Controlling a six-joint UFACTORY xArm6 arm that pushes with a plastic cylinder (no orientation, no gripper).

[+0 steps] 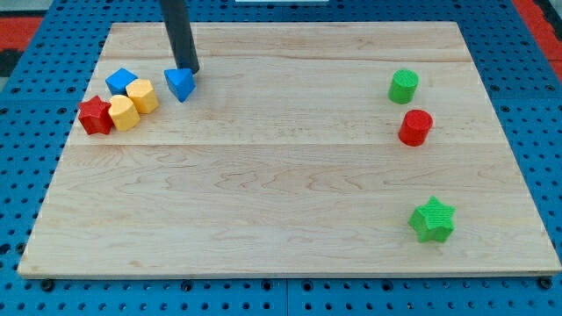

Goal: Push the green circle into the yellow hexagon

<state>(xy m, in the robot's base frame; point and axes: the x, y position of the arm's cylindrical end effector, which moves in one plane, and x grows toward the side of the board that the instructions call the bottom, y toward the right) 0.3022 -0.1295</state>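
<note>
The green circle point(404, 86) stands near the view's right edge, upper part of the wooden board. Two yellow blocks sit at the view's left: a yellow hexagon point(142, 95) and another yellow block point(123, 113) just below-left of it, touching. My tip point(187, 69) is at the view's upper left, right behind the blue triangle point(180, 84), touching or nearly touching it. The tip is far left of the green circle, about a block's width right of the yellow hexagon.
A blue cube point(121, 82) and a red star point(95, 115) cluster with the yellow blocks at the left. A red circle point(415, 127) sits just below the green circle. A green star point(432, 219) lies at the lower right. The wooden board point(281, 175) rests on a blue pegboard.
</note>
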